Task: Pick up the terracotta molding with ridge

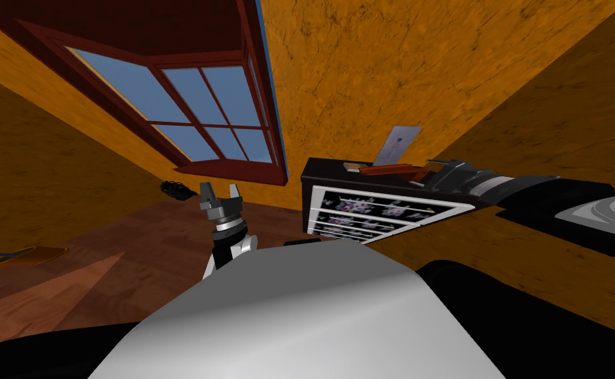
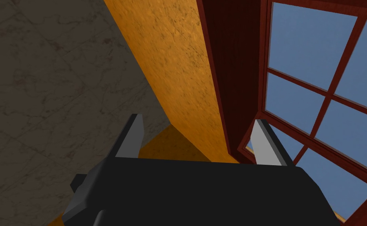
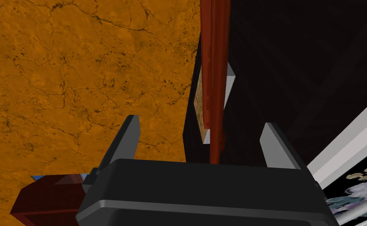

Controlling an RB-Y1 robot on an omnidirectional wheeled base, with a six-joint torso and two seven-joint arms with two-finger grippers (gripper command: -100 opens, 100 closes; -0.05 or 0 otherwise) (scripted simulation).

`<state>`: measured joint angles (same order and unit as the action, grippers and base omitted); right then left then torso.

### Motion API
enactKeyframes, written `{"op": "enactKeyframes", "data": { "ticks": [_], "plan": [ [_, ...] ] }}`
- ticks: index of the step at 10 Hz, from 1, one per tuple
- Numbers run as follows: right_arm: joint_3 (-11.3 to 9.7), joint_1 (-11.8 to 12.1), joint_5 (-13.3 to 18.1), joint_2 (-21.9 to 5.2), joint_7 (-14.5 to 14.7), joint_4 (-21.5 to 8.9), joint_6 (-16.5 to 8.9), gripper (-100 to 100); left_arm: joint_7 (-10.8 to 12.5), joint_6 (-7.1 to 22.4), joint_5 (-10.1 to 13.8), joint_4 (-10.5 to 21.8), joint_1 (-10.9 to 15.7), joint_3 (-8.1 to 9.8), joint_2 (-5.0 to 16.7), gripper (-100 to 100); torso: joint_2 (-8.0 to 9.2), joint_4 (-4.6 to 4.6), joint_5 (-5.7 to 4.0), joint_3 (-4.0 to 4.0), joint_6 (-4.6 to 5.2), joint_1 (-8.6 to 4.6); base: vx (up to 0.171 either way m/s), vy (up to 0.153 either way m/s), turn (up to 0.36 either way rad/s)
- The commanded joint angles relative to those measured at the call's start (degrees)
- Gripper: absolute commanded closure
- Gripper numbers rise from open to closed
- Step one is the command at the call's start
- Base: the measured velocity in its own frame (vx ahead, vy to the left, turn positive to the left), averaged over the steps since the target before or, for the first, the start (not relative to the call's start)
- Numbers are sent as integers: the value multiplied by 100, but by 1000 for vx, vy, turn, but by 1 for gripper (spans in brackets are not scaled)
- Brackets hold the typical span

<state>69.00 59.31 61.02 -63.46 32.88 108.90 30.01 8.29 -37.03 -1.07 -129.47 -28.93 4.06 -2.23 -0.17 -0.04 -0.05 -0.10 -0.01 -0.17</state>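
Two grippers: left gripper (image 2: pixel 198 118) and right gripper (image 3: pixel 201 121), both with fingers spread wide and gripping nothing.
Molding (image 3: pixel 214 78): long, narrow reddish-brown strip with ridges along its length. It lies tilted on the cabinet top and runs out between my right fingers with a gap on each side.
Cabinet (image 1: pixel 329 176): dark box with a white-framed front.
Block (image 3: pixel 198 106): small, with a tan face and a pale edge, just beside the molding.
Left arm: held up, well apart from the cabinet.

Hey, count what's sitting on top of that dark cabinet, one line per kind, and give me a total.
Red-brown molding strip: 1
Grey panel: 1
Small tan-and-white block: 1
Total on the dark cabinet: 3
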Motion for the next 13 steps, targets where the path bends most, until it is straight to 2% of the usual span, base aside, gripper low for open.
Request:
{"op": "enactKeyframes", "data": {
  "ticks": [1, 2, 3, 4, 5, 6, 10, 11, 12, 13],
  "plan": [
    [-56, 56, 60, -179, 45, 19, 60, -100, 0, 0, 0, 0, 0, 0, 0, 0, 0, 0, 0, 0, 0, 0, 48, -39, 95],
    [-103, 77, 81, -263, 71, 14, 97, -100, 0, 0, 0, 0, 0, 0, 0, 0, -1, 0, -1, -1, 2, -1, 56, -45, 92],
    [-60, 54, 53, -206, 68, -5, 98, -100, 0, 0, 0, 0, 0, 0, 0, 0, -4, -1, -1, -2, 1, -3, 26, -24, 25],
    [-64, 57, 56, -219, 69, -5, 104, 0, 0, 0, 0, 0, 0, 0, 0, 0, 6, 2, -1, 3, 5, 4, 5, -4, -2],
    [-64, 57, 56, -218, 69, -5, 104, -100, 0, 0, 0, 0, 0, 0, 0, 0, 15, 4, 1, 9, 5, 10, 0, 0, 0],
    [-64, 57, 56, -218, 69, -5, 104, 100, 0, 0, 0, 0, 0, 0, 0, 0, 19, 6, 2, 12, 6, 13, 0, 0, 0],
    [-64, 57, 56, -219, 69, -5, 104, 100, 0, 0, 0, 0, 0, 0, 0, 0, 23, 7, 3, 14, 6, 15, 0, 0, 0],
    [-64, 57, 56, -219, 69, -5, 104, 0, 0, 0, 0, 0, 0, 0, 0, 0, 23, 7, 3, 14, 6, 15, 0, 0, 0],
    [60, -28, -11, -287, 73, -7, 7, -100, 0, 0, 0, 0, 0, 0, 0, 0, 23, 7, 3, 14, 6, 15, -24, 149, 121],
    [102, -57, -35, -312, 75, -7, -28, -100, 0, 0, 0, 0, 1, -2, -2, 0, 27, 7, 12, 16, 2, 63, -39, 233, 122]
  ]
}}
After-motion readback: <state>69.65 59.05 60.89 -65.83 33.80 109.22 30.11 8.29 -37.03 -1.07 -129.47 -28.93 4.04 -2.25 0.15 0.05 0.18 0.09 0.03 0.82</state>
